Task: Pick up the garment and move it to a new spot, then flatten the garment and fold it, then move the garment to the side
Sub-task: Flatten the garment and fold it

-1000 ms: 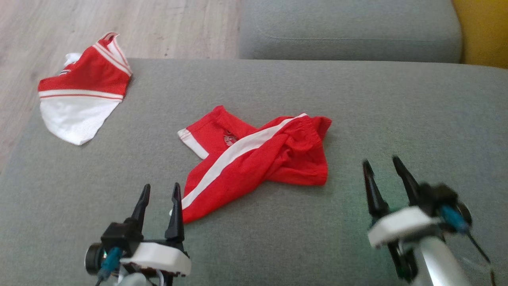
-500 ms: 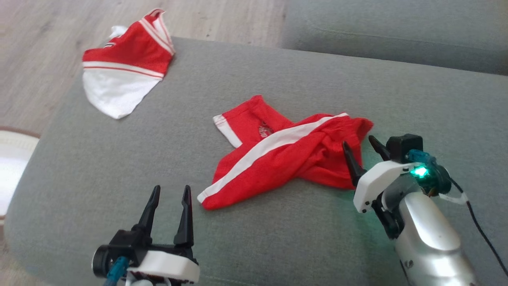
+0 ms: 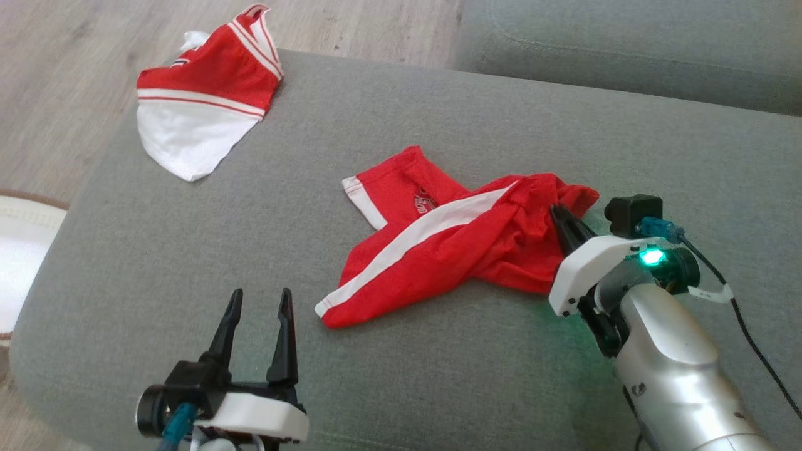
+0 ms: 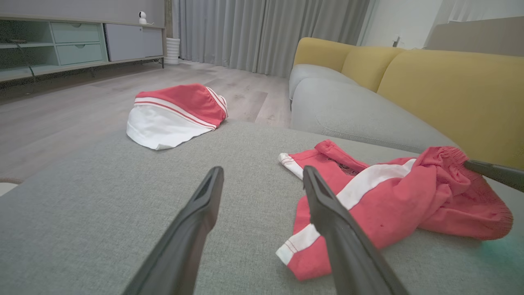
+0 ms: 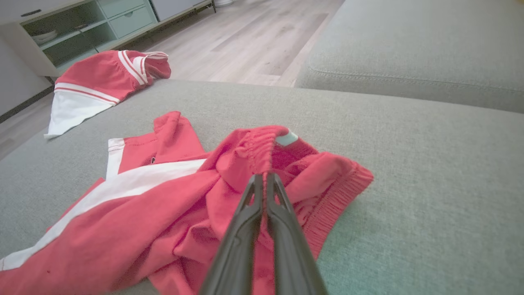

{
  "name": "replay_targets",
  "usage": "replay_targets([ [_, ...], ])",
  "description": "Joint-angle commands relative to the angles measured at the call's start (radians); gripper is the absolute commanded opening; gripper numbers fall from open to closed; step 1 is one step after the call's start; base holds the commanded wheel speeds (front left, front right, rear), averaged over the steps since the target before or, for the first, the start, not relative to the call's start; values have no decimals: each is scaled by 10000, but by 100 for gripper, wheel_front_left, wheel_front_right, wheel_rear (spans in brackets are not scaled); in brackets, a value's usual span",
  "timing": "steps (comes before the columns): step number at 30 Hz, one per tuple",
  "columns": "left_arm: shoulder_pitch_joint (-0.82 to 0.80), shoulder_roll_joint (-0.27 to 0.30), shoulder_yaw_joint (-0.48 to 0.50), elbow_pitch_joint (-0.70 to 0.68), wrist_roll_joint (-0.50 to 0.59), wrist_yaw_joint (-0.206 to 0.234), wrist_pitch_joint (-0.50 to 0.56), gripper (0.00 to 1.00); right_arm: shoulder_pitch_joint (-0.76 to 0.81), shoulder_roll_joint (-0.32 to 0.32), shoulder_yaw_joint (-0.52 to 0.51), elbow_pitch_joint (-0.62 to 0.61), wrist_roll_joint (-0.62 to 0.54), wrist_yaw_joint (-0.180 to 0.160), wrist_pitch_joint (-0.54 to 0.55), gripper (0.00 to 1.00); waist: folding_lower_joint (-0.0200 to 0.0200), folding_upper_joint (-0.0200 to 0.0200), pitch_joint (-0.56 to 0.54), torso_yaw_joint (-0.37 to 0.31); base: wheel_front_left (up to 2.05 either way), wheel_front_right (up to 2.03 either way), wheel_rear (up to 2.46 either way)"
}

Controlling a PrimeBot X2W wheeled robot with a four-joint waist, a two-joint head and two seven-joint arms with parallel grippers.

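a white round thing (image 3: pixel 22 263) cut off at head view's left edge; logo (image 3: pixel 425 203) on the red shorts (image 3: pixel 476 257) unreadable.

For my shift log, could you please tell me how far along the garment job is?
Nothing looks finished. In hand: the right claw is shut on the waistband of the red shorts, which lie crumpled on the grey cushion. The left claw is open, beside them. Left: lifting, moving, flattening, folding, setting aside.
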Motion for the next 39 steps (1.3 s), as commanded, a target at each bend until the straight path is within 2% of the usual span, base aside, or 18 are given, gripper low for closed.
replay_targets([
  [1, -251, 177, 361, -365, 29, 68, -48, 100, -460, -6, 254, -241, 79, -7, -211, 0, 0, 0, -50, -65, 0, 0, 0],
  [7, -64, 278, 418, -462, 1, 185, -42, 100, -85, -6, 417, -449, 344, -7, -1210, 0, 0, 0, -375, -464, 0, 0, 0],
  [12, 245, 382, 472, -639, -62, 323, -2, 100, 1598, -6, -246, -1226, 107, -7, -1782, 0, 0, 0, -679, -910, 0, 0, 0],
  [21, 606, 517, 676, -873, -262, 470, 12, 100, 4319, -6, -1033, -3284, 180, -7, -1574, 0, 0, 0, -764, -1648, 0, 0, 0],
  [29, 598, 459, 642, -791, -367, 420, -5, 100, 5075, -6, -1339, -3878, -3, -7, -1214, 0, 0, 0, -750, -1846, 0, 0, 0],
  [30, 597, 451, 630, -764, -380, 405, -7, 100, 5115, -6, -1361, -3858, -93, -7, -1196, 23, 0, 0, -754, -1844, 0, 0, 0],
  [32, 593, 434, 610, -696, -410, 372, -11, 100, 5177, -6, -1400, -3837, -120, -7, -1195, 85, 0, 0, -758, -1823, 0, 0, 0],
  [33, 590, 426, 605, -663, -428, 356, -13, 100, 5197, -6, -1411, -3828, -138, -7, -1197, 100, 0, 0, -757, -1809, 0, 0, 0],
  [39, 615, 428, 642, -529, -488, 300, -38, 100, 5158, -6, -1459, -4121, -238, -7, -1321, 100, 0, 0, -792, -1703, 0, 0, 0],
])
